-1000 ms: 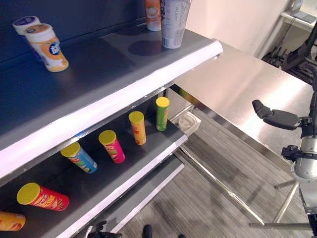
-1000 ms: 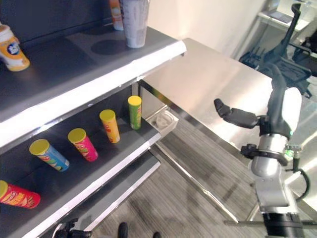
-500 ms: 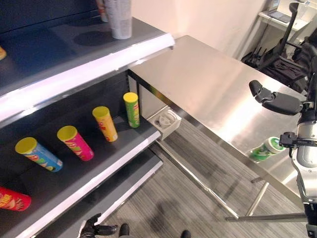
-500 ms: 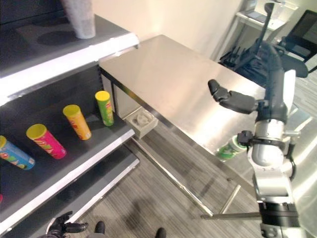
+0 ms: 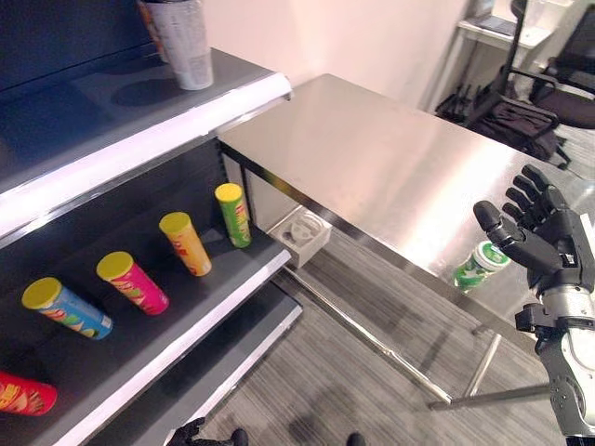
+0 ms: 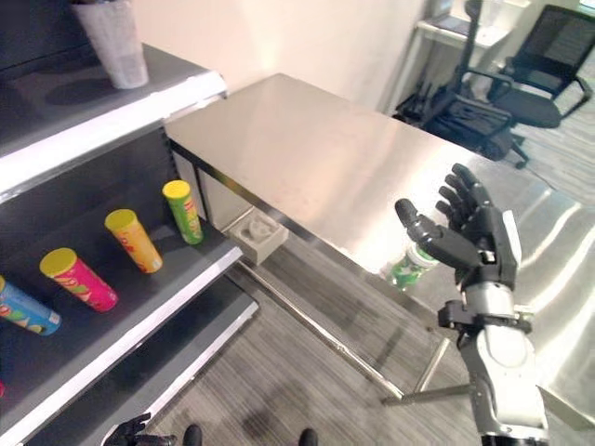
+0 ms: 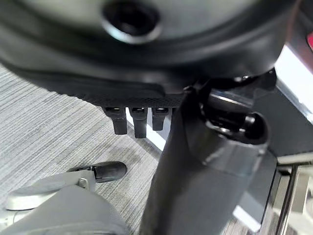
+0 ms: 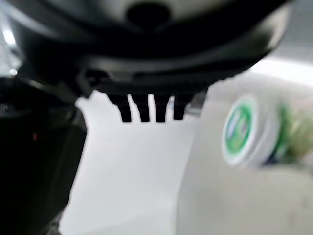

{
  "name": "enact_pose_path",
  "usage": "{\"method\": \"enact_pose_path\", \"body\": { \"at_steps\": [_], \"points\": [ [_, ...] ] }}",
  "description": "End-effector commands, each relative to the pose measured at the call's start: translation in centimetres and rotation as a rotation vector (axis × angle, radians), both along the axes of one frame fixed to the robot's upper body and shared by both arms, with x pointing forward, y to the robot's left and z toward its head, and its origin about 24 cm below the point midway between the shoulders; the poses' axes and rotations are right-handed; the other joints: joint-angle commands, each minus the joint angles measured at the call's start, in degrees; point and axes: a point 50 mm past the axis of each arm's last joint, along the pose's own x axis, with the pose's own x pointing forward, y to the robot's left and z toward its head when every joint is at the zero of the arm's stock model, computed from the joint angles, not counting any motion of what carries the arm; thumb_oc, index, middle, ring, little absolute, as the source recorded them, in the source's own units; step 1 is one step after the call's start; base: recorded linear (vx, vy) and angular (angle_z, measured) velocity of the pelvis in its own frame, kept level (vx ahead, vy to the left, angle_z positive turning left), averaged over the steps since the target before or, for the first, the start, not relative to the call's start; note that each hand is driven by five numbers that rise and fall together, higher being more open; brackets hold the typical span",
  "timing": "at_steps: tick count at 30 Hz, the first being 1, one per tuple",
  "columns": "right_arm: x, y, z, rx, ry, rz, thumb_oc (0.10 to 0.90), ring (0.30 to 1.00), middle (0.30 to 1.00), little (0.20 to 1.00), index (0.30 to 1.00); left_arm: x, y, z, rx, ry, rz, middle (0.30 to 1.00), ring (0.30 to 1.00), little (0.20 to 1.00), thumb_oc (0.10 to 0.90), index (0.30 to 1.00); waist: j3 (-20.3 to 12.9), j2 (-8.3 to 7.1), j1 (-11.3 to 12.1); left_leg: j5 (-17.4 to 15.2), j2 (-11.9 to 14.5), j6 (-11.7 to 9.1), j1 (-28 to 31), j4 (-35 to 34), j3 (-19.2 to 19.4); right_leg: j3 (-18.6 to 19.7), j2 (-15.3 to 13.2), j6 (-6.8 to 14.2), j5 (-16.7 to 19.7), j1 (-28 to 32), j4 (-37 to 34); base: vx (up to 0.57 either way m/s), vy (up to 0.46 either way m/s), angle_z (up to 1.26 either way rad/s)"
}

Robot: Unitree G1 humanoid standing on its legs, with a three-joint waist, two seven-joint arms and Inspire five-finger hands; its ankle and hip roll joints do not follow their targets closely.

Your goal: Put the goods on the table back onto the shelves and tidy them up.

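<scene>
Green and white, the can (image 5: 479,266) stands upright at the near edge of the steel desk (image 5: 390,158), lid up, the one item there that needs shelving. The right hand (image 5: 544,243) hangs just beside it, raised above the surface, fingers (image 6: 465,195) straight and spread, thumb out, holding nothing; that pose looks like a set-up for reaching down round the can. The left hand (image 7: 134,117) hangs low over the floor, its fingers straight and empty, likely kept clear of the work. To the left stands the shelf (image 5: 186,307), its middle board carrying a row of tubes (image 5: 186,243) standing lid-up, so the can probably belongs in a gap there. A grey cup (image 5: 186,51) stands on the top board, upright near the edge.
</scene>
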Motion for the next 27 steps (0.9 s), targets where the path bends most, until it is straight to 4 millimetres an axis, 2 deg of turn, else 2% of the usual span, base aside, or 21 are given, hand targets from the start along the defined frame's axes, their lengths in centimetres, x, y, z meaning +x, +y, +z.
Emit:
{"method": "enact_pose_path", "body": {
  "at_steps": [1,6,11,15,18,20,23,27],
  "points": [
    [-1.1,0.2,8.8,-0.216,-0.371,-0.015,0.8,0.9,0.9,0.9,0.9,1.8,1.9,0.9,0.072,-0.052,-0.062,0.9,0.9,0.9,0.8,0.9,-2.7,-2.38,0.4,-4.9,-0.4,0.4,0.3,0.1,1.0,0.3,-1.1,3.9,-4.3,0.5,1.0,0.0,0.041,-0.8],
    [-1.2,-0.1,8.7,-0.243,-0.346,-0.021,0.8,0.9,0.9,0.9,0.9,2.3,1.8,1.1,0.069,-0.078,-0.075,0.9,0.9,0.9,0.8,0.9,-2.8,-2.63,-0.7,-5.5,0.0,0.7,1.7,0.1,4.1,2.5,-0.8,4.4,-3.8,-0.7,1.0,0.0,0.036,-0.55],
    [-1.2,-0.2,6.7,-0.272,-0.189,0.062,0.8,0.9,0.9,0.9,0.9,2.7,1.6,1.2,0.058,-0.083,-0.117,0.9,0.9,0.9,0.8,0.9,-2.7,-2.95,-1.3,-5.4,-0.2,0.6,1.3,0.1,4.0,2.2,-1.1,4.5,-3.6,-0.8,1.0,-0.01,0.011,-0.04],
    [-1.5,-0.2,4.0,-0.273,-0.067,0.068,0.8,0.9,0.9,0.9,0.9,3.0,1.3,1.2,0.053,-0.089,-0.123,0.9,0.9,0.9,0.8,0.9,-2.2,-2.78,-2.0,-5.3,-0.4,0.6,0.8,0.1,3.4,1.8,-1.2,4.4,-3.7,-0.8,1.0,-0.02,0.012,0.06],
    [-2.2,-1.0,1.4,-0.225,0.013,-0.008,0.8,0.9,0.9,0.9,0.9,2.8,1.1,1.0,0.047,-0.078,-0.111,0.9,0.9,0.9,0.8,0.9,-1.8,-2.58,-2.5,-5.2,-0.5,0.6,0.5,0.1,3.0,1.5,-1.2,4.2,-3.9,-0.6,1.0,-0.02,0.006,0.09],
    [-3.0,-1.6,-0.7,-0.206,0.071,-0.118,0.8,0.9,0.9,0.9,0.9,2.4,1.1,0.8,0.046,-0.06,-0.08,0.9,0.9,0.9,0.8,0.9,-1.6,-2.45,-2.9,-5.1,-0.6,0.7,0.2,0.1,2.5,1.3,-1.3,4.0,-4.1,-0.5,1.0,-0.01,-0.007,0.11],
    [-3.5,-2.2,-1.2,-0.24,0.089,-0.197,0.8,0.9,0.9,0.9,0.9,2.0,0.8,0.6,0.042,-0.046,-0.08,0.9,0.9,0.9,0.8,0.9,-1.7,-2.19,-3.0,-5.3,-0.6,0.8,0.5,0.1,2.2,1.0,-1.2,3.8,-4.5,0.0,1.0,0.01,0.002,0.06],
    [-3.3,-2.3,-1.1,-0.257,0.075,-0.253,0.8,0.9,0.9,0.9,0.9,2.4,0.7,0.7,0.043,-0.064,-0.079,0.9,0.9,0.9,0.8,0.9,-1.6,-2.23,-2.8,-5.5,-0.8,1.0,0.8,0.1,1.9,0.9,-1.4,3.8,-4.5,0.4,1.0,0.02,0.01,0.04]
  ]
}}
